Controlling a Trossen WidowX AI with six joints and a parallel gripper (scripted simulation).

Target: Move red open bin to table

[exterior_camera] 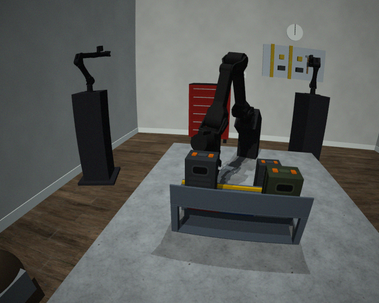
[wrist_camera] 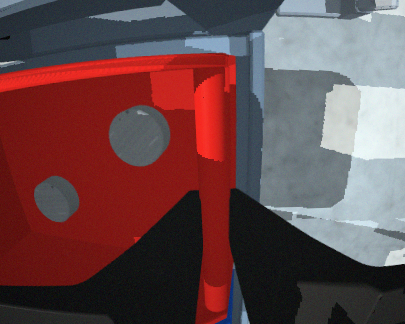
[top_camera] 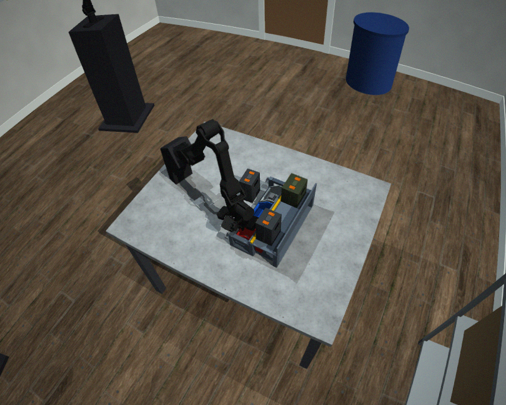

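From where I stand, the top view looks steeply down from well above the pincer (top_camera: 240,226); the exterior faces the arm across the surface (top_camera: 170,226) (exterior_camera: 143,261), lower and nearer. Both share that surface. The wrist view peers closely past the pincer's fingertips.

Top view: blue barrel (top_camera: 376,56) w/ lid stands on floor nr back wall, R of brown door (top_camera: 295,19); blk pedestal (top_camera: 109,72) on far L, well apart from table (top_camera: 353,244).

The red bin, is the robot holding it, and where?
Yes, it looks that way: the fingers are closed on the rounded bar along one edge of the red open bin, one on each side.
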